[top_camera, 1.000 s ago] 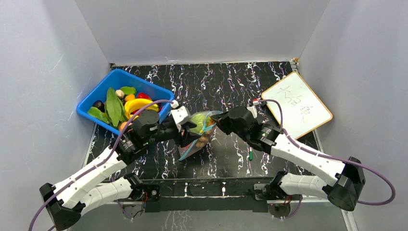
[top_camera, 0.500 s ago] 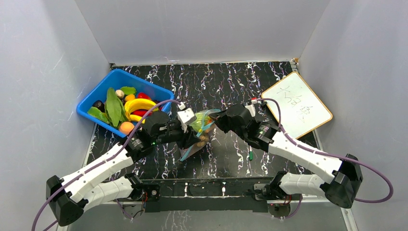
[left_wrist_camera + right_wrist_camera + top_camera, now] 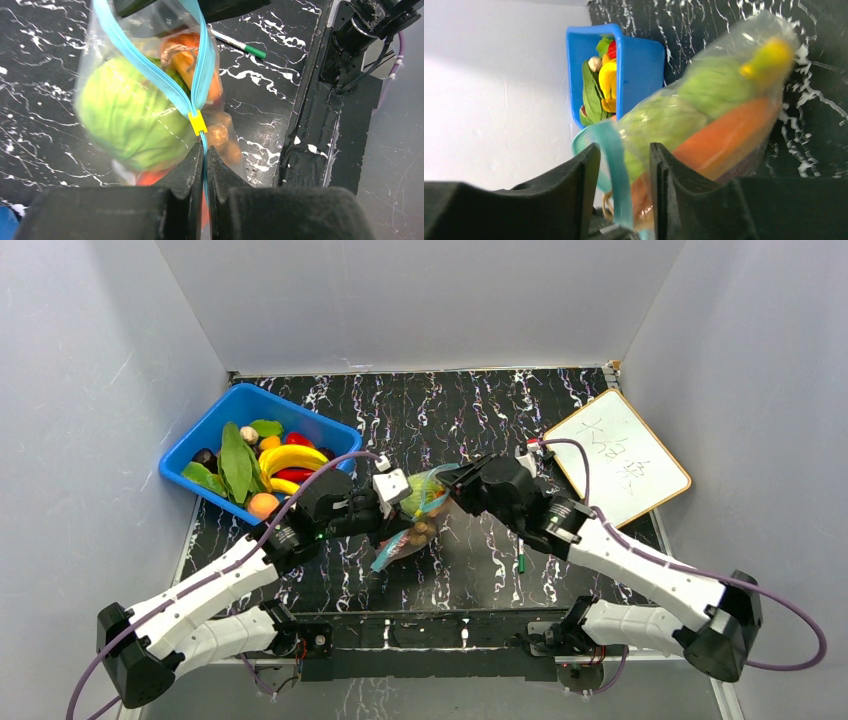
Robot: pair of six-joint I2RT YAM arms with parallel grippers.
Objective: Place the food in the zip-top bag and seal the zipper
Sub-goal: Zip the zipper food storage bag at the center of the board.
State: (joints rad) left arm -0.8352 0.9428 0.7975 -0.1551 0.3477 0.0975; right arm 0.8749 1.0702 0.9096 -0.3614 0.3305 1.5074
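Observation:
The clear zip-top bag [image 3: 415,508] hangs between both arms above the table's middle, holding food: a green cabbage-like piece [image 3: 125,115], orange pieces and a yellow one [image 3: 769,55]. My left gripper [image 3: 205,150] is shut on the teal zipper [image 3: 150,70] just below the yellow slider [image 3: 198,122]. Beyond the slider the two teal strips spread apart. My right gripper [image 3: 624,150] is open at the bag's far mouth end; a teal strip [image 3: 616,170] runs loose between its fingers. More food [image 3: 285,455] lies in the blue bin [image 3: 200,455].
A green pen [image 3: 521,562] lies on the black marbled table right of the bag. A whiteboard [image 3: 615,455] lies at the back right. The blue bin stands at the back left against the grey wall.
My left gripper has closed onto the zipper strip below the slider. My right gripper has opened and released the bag's mouth edge. The bag has shifted slightly.

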